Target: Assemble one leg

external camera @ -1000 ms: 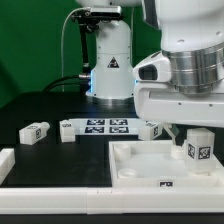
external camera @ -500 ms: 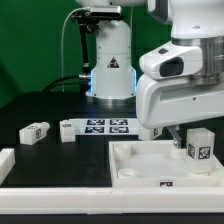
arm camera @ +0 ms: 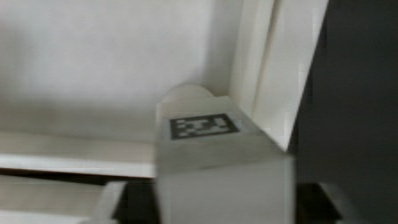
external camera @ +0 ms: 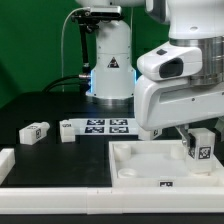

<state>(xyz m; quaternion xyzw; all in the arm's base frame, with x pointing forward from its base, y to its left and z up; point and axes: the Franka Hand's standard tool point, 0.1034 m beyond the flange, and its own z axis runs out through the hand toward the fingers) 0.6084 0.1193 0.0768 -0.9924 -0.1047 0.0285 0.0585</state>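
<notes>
My gripper (external camera: pixel 203 131) is shut on a leg (external camera: pixel 201 150), a stubby white peg with a black-and-white tag. It holds the leg upright over the corner of the large white rimmed panel (external camera: pixel 140 168) at the exterior view's right, with the leg's lower end at or just above the panel floor. In the wrist view the leg (arm camera: pixel 210 150) fills the middle between my fingers (arm camera: pixel 114 198), with the gripper (arm camera: pixel 222 205) closed on both its sides and the panel's rim (arm camera: pixel 267 70) beside it.
Other legs lie on the black table: one (external camera: pixel 36 131) at the exterior view's left, one (external camera: pixel 68 130) beside the marker board (external camera: pixel 108 126), one (external camera: pixel 152 129) at its other end. A white part (external camera: pixel 5 162) sits at the left edge. The robot base (external camera: pixel 110 60) stands behind.
The arm's wrist has turned in place. The held leg has stayed in place over the panel corner.
</notes>
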